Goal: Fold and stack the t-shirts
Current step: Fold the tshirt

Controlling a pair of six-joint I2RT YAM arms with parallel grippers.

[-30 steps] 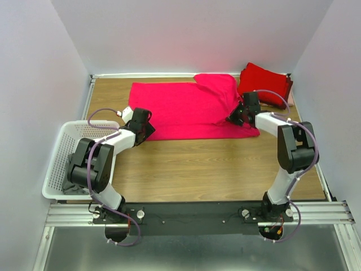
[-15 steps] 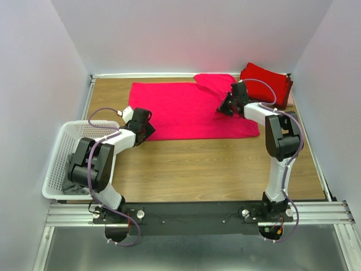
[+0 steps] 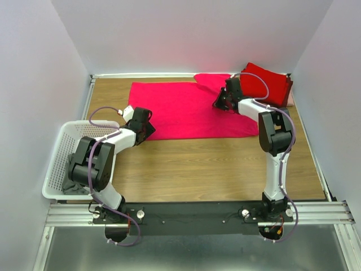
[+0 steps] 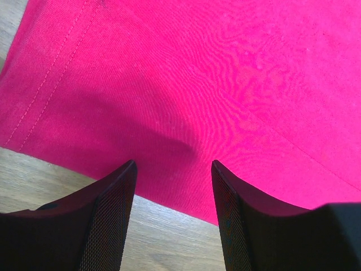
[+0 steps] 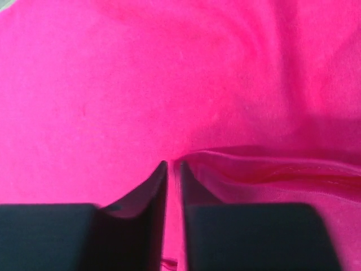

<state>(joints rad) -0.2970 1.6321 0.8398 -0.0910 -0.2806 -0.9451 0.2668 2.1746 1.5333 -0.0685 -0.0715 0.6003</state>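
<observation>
Pink-red t-shirt (image 3: 180, 110), rt end effector (image 5: 172, 165) tight on fold.

Top cam: fixed high & behind the arm bases, tilted down/fwd, far enough back to take in the whole table (image 3: 214, 169) & side walls (image 3: 34, 84). Left wrist cam: sits behind the left gripper (image 4: 174, 162), looks past its fingers, v. close, onto the near hem of the pink t-shirt (image 4: 225, 84) plus a strip of wood. Right wrist cam: behind the right gripper (image 5: 173, 163), closer still, cloth fills the frame. Shared: all 3 show that shirt. Top view covers both wrist patches, at the near-left edge & the far-right part.
</observation>
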